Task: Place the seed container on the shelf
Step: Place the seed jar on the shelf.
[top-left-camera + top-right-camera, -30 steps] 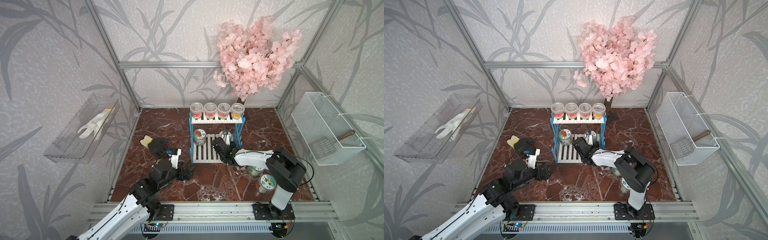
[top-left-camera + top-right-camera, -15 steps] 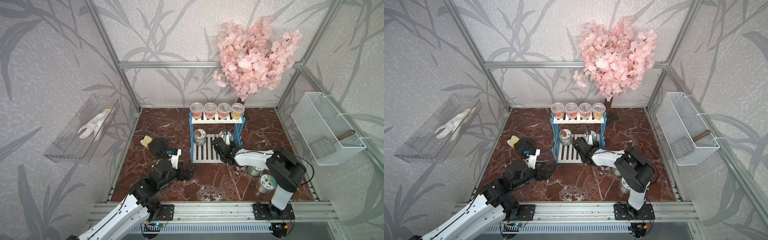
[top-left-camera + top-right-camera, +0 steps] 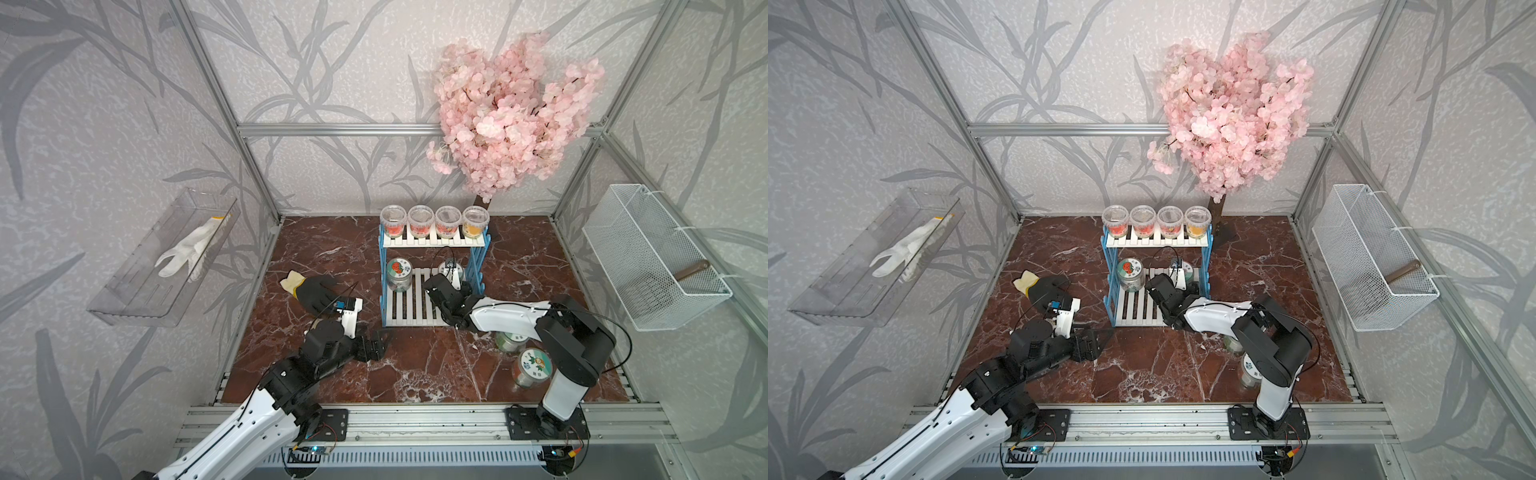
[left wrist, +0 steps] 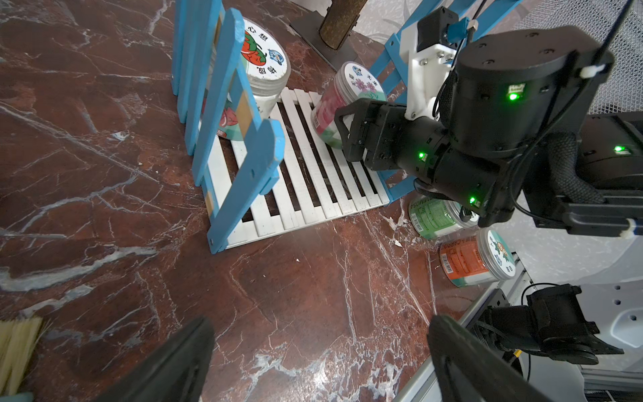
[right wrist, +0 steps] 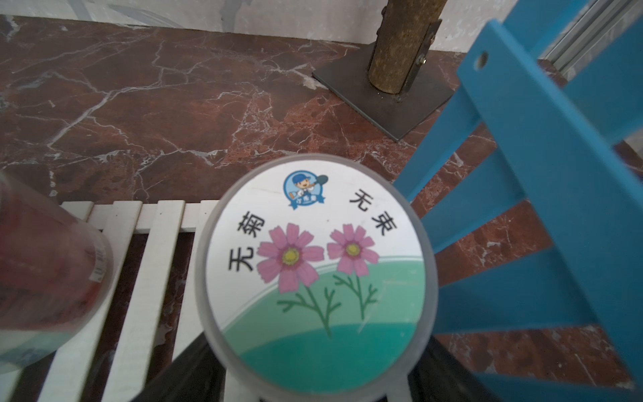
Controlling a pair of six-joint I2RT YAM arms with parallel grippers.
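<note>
The seed container [image 5: 313, 278], clear w/ a pink-flower lid, is seen inside the btm tier of the shelf [image 3: 411, 305], at the end nearer the right arm, just beside the blue side frame. It is gripped by the right gripper [image 4: 342, 135]: the jaws are set approx. half apart and closed against the jar's sides. In the right wrist view a dark finger [image 5: 181, 376] is visible on either side of it. Whether its base is resting on the white slats cannot be told. A tomato-lid jar [image 3: 398, 270] is stood upright on the same tier at the opp. end, apart from the held one. Four clear cups [image 3: 434, 219] are lined up on the top tier.

The left gripper [image 3: 376, 343] is spread fully and nothing is held in it. It is positioned low over the tabletop [image 3: 415, 370], in front of the shelf's corner on the left arm's side, w/o touching it. A green-label jar [image 4: 431, 215] and an orange-label jar [image 4: 473, 259] are found close together on the tabletop beside the right arm. A black glove [image 3: 316, 291] is laid on the tabletop beyond the left gripper.
</note>
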